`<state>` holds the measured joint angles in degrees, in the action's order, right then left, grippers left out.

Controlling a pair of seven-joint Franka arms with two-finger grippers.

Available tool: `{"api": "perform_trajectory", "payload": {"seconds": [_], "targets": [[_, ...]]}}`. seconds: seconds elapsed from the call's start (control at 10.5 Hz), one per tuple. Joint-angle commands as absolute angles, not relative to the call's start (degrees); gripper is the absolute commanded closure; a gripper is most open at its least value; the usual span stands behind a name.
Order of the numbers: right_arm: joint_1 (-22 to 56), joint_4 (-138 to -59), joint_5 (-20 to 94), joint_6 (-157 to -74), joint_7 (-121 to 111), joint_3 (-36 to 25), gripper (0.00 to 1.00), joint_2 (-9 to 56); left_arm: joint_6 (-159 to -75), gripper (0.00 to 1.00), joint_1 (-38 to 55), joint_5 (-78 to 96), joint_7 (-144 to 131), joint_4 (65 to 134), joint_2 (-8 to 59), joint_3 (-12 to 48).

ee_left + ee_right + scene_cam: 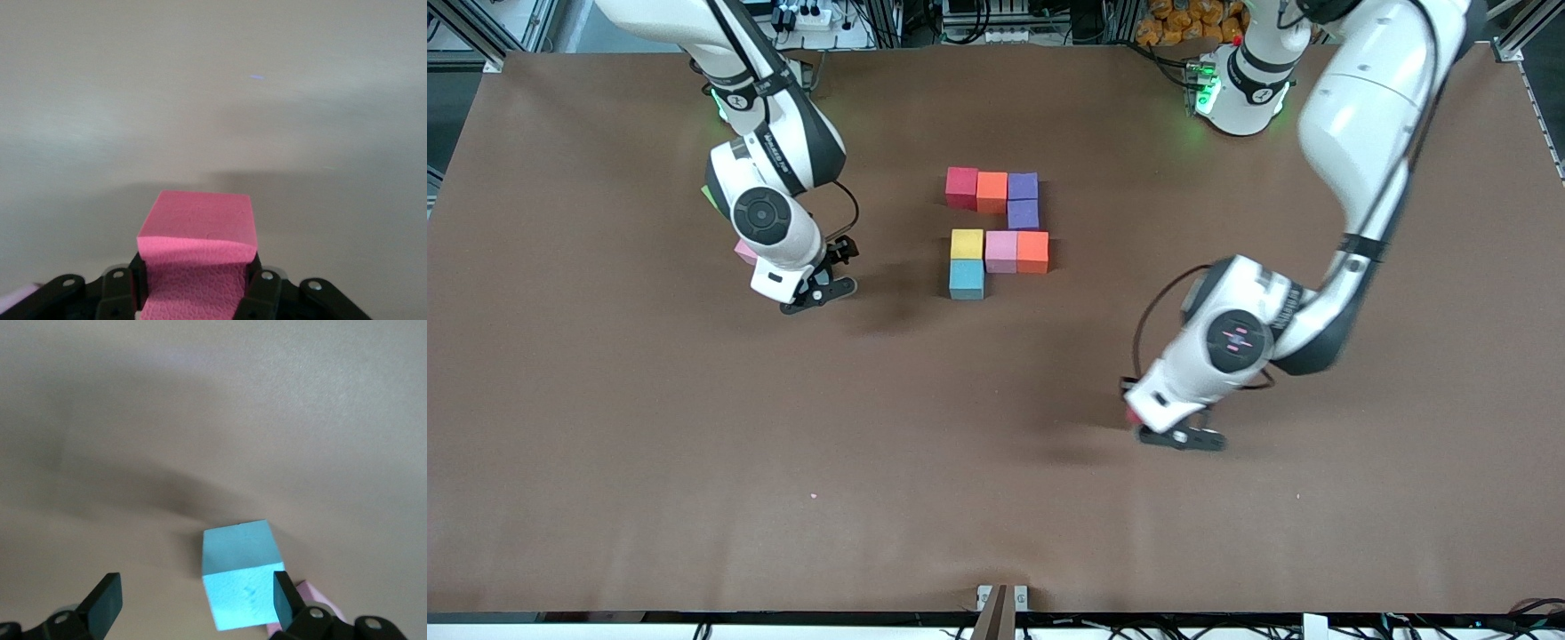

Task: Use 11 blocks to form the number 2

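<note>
Eight blocks sit edge to edge mid-table as part of the number 2: red (961, 187), orange (991, 191) and purple (1023, 186) in a row, a purple one (1023, 214) below, then yellow (967, 244), pink (1001, 252) and orange (1032, 252), and light blue (966, 278) nearest the camera. My left gripper (1183, 437) (198, 287) is shut on a red block (200, 223) (1132, 415), low over bare table. My right gripper (823, 280) (197, 600) is open over a light blue block (241, 577), which lies close to one finger (285, 595).
A pink block (744, 252) (321, 600) lies beside that light blue one, partly under the right arm. A green cube (708, 196) peeks out under the same arm. Brown tabletop (694, 462) spreads wide around the figure.
</note>
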<state>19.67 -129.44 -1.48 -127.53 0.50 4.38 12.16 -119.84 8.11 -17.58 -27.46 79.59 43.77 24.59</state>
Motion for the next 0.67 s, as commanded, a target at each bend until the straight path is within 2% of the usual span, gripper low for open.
{"api": "perform_trajectory", "payload": {"seconds": [0.0, 0.1, 0.29, 0.57], "targets": [[15.9, -134.9, -2.3, -133.4, -5.4, 5.0, 0.00, 10.0, -113.3, 0.97, 19.5, -14.8, -28.9, 72.4, 45.4, 17.9], [15.8, -136.1, -2.3, -134.9, -5.4, 5.1, 0.00, 10.2, -113.4, 0.97, 22.8, -10.9, -30.0, 71.0, 45.4, 15.6], [16.1, -136.8, -2.3, -135.0, -5.4, 5.1, 0.00, 10.2, -113.5, 0.97, 29.7, -8.0, -33.9, 63.3, 49.8, 12.3], [16.1, -139.5, -2.3, -138.0, -5.5, 5.1, 0.00, 10.2, -116.2, 0.98, 35.0, -7.9, -42.9, 58.4, 55.9, 11.9]]}}
